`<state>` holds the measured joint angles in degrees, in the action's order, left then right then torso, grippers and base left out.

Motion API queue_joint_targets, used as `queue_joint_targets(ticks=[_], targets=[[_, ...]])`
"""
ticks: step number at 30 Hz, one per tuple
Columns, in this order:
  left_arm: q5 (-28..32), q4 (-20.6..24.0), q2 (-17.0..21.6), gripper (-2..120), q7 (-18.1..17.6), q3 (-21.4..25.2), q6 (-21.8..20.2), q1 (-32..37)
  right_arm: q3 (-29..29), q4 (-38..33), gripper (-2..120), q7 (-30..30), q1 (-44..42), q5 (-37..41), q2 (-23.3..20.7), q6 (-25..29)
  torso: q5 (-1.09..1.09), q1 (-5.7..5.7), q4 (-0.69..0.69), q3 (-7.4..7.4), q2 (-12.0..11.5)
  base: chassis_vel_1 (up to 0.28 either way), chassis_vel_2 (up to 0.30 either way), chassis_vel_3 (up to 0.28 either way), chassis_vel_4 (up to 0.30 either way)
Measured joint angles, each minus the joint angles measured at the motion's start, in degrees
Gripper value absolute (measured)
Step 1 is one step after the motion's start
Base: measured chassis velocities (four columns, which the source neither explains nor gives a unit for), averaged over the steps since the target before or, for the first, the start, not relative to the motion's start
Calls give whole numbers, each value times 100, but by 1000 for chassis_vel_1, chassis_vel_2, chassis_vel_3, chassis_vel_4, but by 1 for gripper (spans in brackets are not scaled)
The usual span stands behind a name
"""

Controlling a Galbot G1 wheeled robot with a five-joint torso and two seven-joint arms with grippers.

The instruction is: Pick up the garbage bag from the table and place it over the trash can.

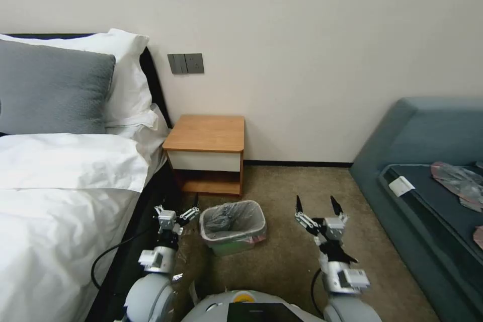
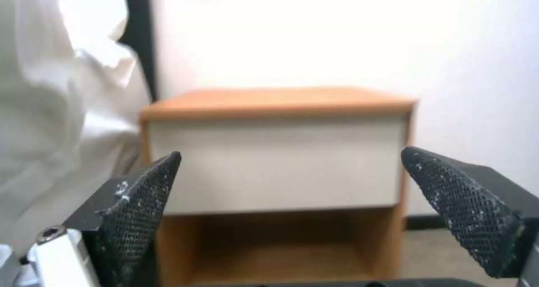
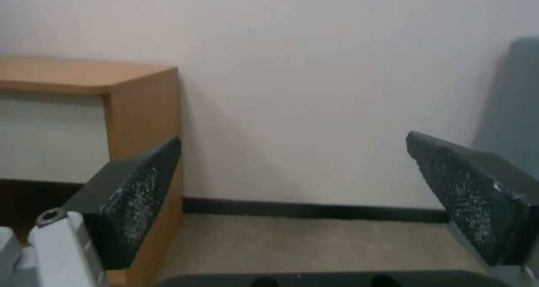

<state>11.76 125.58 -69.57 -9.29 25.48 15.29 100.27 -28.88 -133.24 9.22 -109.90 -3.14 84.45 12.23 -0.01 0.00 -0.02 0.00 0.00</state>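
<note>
The garbage bag [image 1: 227, 215], thin wrinkly grey plastic with a pinkish edge, is draped in and over the rim of the trash can [image 1: 232, 248], which stands on the carpet in front of the table [image 1: 207, 132]. The table top is bare. My left gripper [image 1: 177, 210] hangs open just left of the can, apart from it. My right gripper [image 1: 316, 203] is open to the can's right, a hand's width away. In the left wrist view my left gripper [image 2: 291, 152] faces the table's white drawer front [image 2: 275, 160]. In the right wrist view my right gripper [image 3: 294, 137] faces the wall beside the table's side panel [image 3: 143, 110].
A bed with a white duvet [image 1: 55, 201] and pillows runs along the left, close to my left arm. A teal sofa [image 1: 417, 161] stands at the right with flat grey-pink plastic pieces [image 1: 460, 181] on its seat. Open carpet [image 1: 292, 241] lies between them.
</note>
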Motion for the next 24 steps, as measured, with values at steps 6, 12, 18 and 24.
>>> queue_joint_targets(ticks=[6, 12, 18, 24], targets=[[324, 584, -101, 100, 358, 572, 278, 749, 34, -123, 100, 88, -584, 32, 130, 556, 2, 0, 2, 0, 0, 0, 0, 0, 0], [530, 855, -215, 100, 372, 931, 559, 1772, 187, -226, 100, 110, -993, -139, 341, 1051, 1, 0, 4, -1, 0, 0, 0, 0, 0], [359, 820, -279, 100, 303, 896, 560, 1949, 219, -236, 100, 209, -1021, -264, 364, 1107, 1, 0, 2, -1, 0, 0, 0, 0, 0], [353, 806, -280, 100, 296, 883, 557, 1932, 222, -236, 100, 211, -1010, -266, 363, 1105, 0, 0, 1, -1, 0, 0, 0, 0, 0]])
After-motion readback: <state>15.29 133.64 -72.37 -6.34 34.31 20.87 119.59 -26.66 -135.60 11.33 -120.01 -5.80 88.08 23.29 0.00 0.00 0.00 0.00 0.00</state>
